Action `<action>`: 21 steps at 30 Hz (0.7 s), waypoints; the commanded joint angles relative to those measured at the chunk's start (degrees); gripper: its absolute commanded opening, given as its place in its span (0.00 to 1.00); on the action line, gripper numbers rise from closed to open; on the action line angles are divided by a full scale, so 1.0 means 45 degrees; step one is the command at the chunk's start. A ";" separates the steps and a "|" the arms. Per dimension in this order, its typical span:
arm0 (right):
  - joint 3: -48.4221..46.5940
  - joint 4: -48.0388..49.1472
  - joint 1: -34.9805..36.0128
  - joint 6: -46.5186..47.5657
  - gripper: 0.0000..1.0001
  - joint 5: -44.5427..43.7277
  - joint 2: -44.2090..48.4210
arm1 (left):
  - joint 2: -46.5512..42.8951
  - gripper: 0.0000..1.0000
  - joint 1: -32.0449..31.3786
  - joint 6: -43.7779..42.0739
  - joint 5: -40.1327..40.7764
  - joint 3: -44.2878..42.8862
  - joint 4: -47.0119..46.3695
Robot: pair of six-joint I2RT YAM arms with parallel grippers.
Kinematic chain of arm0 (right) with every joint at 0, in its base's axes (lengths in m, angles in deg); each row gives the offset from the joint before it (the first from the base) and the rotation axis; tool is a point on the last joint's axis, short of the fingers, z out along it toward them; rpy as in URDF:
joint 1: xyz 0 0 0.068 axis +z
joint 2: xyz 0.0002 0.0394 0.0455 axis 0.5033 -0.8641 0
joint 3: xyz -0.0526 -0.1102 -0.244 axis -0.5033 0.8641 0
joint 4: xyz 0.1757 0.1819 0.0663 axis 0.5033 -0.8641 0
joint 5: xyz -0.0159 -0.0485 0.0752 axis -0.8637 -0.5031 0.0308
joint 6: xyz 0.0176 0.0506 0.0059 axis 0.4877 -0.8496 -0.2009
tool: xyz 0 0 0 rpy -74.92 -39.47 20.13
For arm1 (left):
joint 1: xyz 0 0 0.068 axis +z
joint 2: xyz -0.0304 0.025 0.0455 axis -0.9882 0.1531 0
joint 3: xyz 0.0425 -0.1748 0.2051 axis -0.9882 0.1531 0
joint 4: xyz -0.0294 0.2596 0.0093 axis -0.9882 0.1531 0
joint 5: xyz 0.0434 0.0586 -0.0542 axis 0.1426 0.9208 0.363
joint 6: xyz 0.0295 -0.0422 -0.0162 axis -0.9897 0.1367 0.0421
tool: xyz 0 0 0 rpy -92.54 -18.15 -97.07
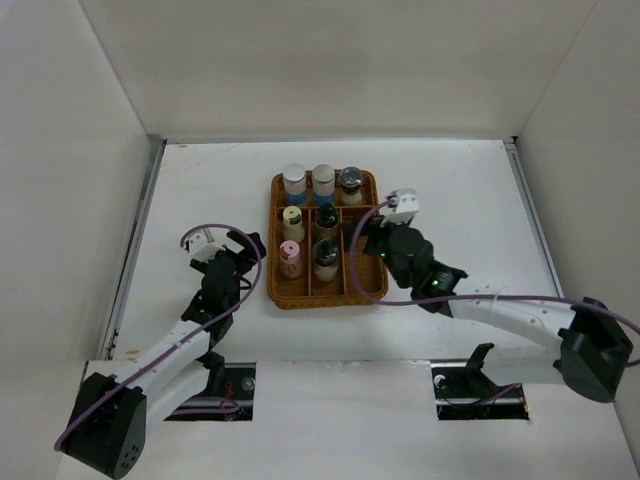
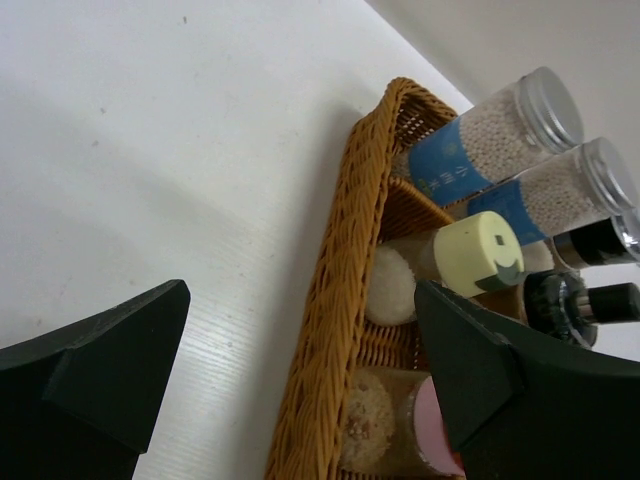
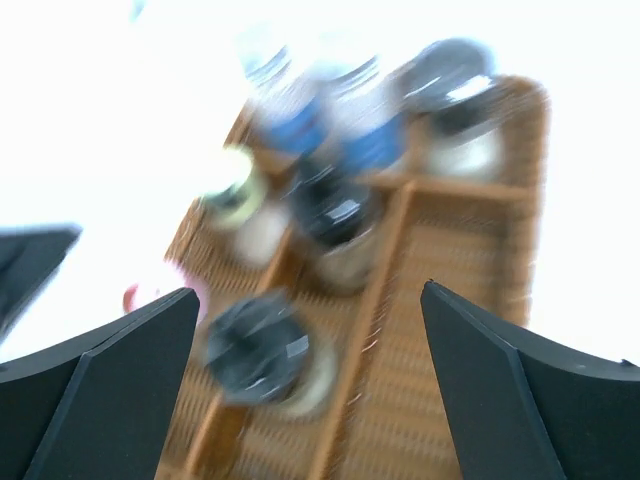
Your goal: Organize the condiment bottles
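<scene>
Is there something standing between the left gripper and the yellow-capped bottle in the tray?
Yes. The left wall of the wicker tray stands between the open left gripper and the yellow-capped bottle, which is just inside that wall. Nothing else shows in the gap.

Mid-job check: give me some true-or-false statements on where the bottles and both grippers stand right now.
1. All seven condiment bottles stand inside the wicker tray. True.
2. The left gripper and the right gripper are both open and empty. True.
3. The left gripper hangs over the middle of the tray. False: it is off the tray's left side.
4. The yellow-capped bottle sits in the right column. False: the yellow-capped bottle is in the left column, just beyond the pink-capped bottle.
</scene>
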 commanded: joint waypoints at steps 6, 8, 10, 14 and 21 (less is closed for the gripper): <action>0.3045 0.1363 -0.3594 -0.3458 1.00 -0.1729 0.2508 | -0.0122 1.00 0.0073 -0.0688 0.1006 -0.2253 0.2492; 0.3105 0.1167 -0.4064 -0.3929 1.00 -0.1143 0.2432 | 0.0210 1.00 0.0268 -0.0669 0.1436 -0.2761 0.3430; 0.3105 0.1205 -0.4066 -0.4087 1.00 -0.0848 0.2217 | 0.0542 1.00 0.0560 -0.0494 0.1711 -0.3094 0.4115; 0.2910 0.1245 -0.4066 -0.4009 1.00 -0.1004 0.1378 | 0.1284 1.00 0.0699 -0.0083 0.1595 -0.3933 0.5345; 0.2617 0.1264 -0.3851 -0.3912 1.00 -0.0809 0.0674 | 0.2340 1.00 0.0152 -0.0122 0.1380 -0.5048 0.6110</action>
